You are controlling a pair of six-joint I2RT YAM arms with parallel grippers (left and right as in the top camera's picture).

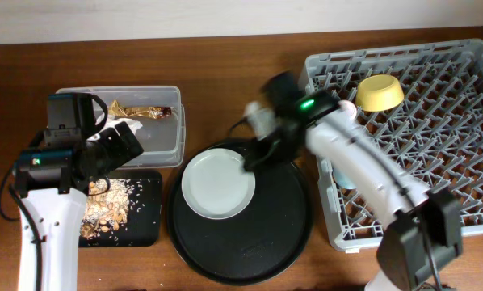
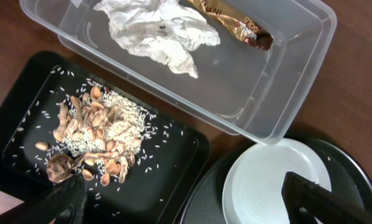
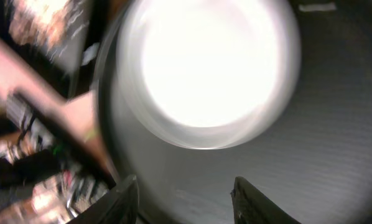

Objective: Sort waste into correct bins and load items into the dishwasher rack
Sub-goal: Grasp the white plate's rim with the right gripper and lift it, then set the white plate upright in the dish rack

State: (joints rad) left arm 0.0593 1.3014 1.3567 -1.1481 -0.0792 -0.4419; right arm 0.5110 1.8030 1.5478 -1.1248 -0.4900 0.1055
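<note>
The pale plate (image 1: 218, 184) lies on the round black tray (image 1: 249, 242). My right gripper (image 1: 258, 153) is open and empty just above the plate's far right rim; its wrist view is blurred and shows the plate (image 3: 211, 68) ahead of the open fingers (image 3: 189, 199). My left gripper (image 1: 116, 149) is open and empty over the near edge of the clear box (image 1: 173, 145). The tissue (image 2: 155, 31) and the gold-brown wrapper (image 2: 229, 22) lie in the box. Food scraps (image 2: 93, 130) lie in the shallow black tray (image 2: 161, 180). The yellow bowl (image 1: 379, 91) sits upside down in the grey rack (image 1: 435, 129).
A light blue cup (image 1: 344, 175) shows in the rack's left side, partly under my right arm. The pink cup shows partly there too, by my right arm; the chopsticks are out of view. The plate (image 2: 267, 186) lies right of my left fingers (image 2: 192, 205). The rack's left wall stands close to the round tray.
</note>
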